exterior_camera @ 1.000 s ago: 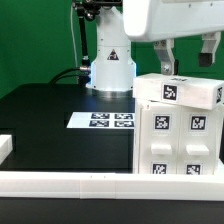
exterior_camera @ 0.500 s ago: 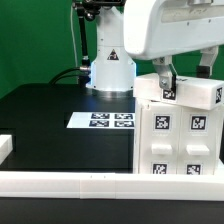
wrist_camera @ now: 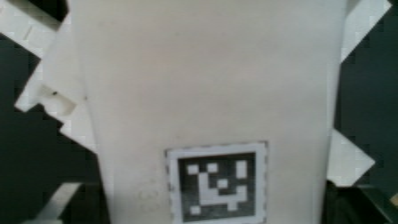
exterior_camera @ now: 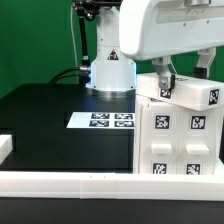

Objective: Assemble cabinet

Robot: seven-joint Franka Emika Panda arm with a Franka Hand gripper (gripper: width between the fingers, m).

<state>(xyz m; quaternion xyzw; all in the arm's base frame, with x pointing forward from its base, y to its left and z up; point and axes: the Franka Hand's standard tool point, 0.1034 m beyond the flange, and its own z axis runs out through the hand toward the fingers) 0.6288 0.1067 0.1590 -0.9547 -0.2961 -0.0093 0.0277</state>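
Now gripper (exterior_camera: 185, 72) clamps top panel (exterior_camera: 190, 93), tilted since earlier, atop cabinet (exterior_camera: 178, 135).

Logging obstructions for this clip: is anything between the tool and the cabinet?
Nothing visible. The tool is right at the cabinet's top panel, one finger at each side, and no other object lies between them.

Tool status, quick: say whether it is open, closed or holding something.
Tool: closed on the white top panel of the cabinet, one finger at each side of it.
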